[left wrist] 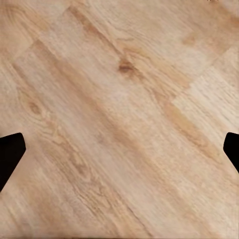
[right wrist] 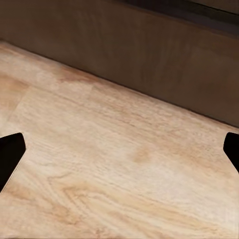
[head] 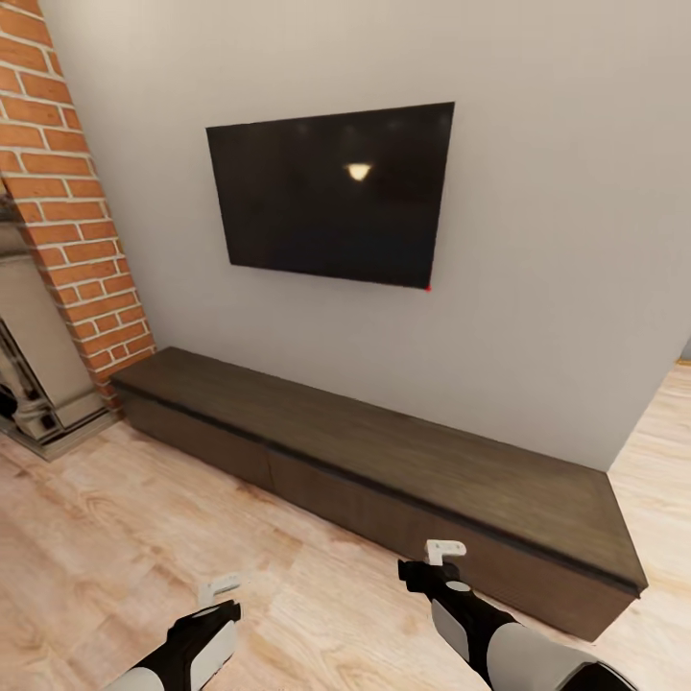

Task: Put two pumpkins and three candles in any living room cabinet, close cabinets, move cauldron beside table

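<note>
From the head camera, I face the long dark-brown cabinet (head: 384,461), which runs along the wall from ten o'clock to four o'clock beneath a black wall-mounted television (head: 331,192). Its drawers are all shut and its flat top is bare. A brick fireplace (head: 67,211) stands at nine o'clock. My left gripper (head: 219,587) hangs over the wood floor (head: 125,537) at seven o'clock; my right gripper (head: 443,557) hovers at five o'clock, near the cabinet's front.

Through the left wrist camera, I see floor planks between dark fingertips (left wrist: 10,154) set wide apart, holding nothing.

Through the right wrist camera, the fingers are equally spread and empty, with the cabinet's drawer face just ahead.

I judge the drawer stiff and fairly heavy. No handle is visible, so I would hook the dark groove under the top edge.
</note>
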`<state>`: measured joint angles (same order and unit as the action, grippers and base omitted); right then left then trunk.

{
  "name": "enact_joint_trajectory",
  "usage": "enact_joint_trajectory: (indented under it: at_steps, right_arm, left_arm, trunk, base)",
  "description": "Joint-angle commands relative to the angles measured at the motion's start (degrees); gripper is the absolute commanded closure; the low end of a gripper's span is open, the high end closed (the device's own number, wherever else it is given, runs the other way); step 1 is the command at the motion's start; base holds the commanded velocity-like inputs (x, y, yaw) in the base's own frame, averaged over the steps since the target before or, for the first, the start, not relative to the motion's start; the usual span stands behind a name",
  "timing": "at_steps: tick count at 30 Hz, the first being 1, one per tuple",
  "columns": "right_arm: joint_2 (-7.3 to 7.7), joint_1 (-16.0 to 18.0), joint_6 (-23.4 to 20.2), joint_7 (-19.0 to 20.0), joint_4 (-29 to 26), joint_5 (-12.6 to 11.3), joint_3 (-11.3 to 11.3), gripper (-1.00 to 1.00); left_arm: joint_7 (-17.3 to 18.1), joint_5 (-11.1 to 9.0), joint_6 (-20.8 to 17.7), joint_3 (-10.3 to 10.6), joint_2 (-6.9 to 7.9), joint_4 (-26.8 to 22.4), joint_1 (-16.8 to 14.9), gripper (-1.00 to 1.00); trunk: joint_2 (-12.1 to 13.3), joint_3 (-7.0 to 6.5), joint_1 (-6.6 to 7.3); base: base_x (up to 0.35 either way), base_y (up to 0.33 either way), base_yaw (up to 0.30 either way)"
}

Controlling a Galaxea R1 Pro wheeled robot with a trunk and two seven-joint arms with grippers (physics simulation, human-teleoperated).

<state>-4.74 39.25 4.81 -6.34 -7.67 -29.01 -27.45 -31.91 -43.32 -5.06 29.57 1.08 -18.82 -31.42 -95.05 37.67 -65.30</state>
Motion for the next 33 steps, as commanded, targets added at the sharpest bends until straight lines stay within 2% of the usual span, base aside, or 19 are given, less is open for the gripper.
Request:
enact_joint_trajectory:
  at_steps: [1, 33]
  right_arm:
    - [0.00, 0.04, 0.19, -0.22, 0.03, -0.52, -0.50, -1.00]
    - [0.00, 0.04, 0.20, -0.25, 0.03, -0.52, -0.50, -1.00]
  left_arm:
    - [-0.43, -0.19, -0.41, 0.48, 0.07, -0.16, -0.03, -1.00]
    - [-0.43, -0.19, -0.30, 0.55, 0.06, -0.16, -0.04, -1.00]
  trunk:
    - [0.39, -0.13, 0.23]
    - [13.22, -5.87, 7.26]
  base:
    - [0.000, 0.000, 0.291]
    - [0.000, 0.000, 0.291]
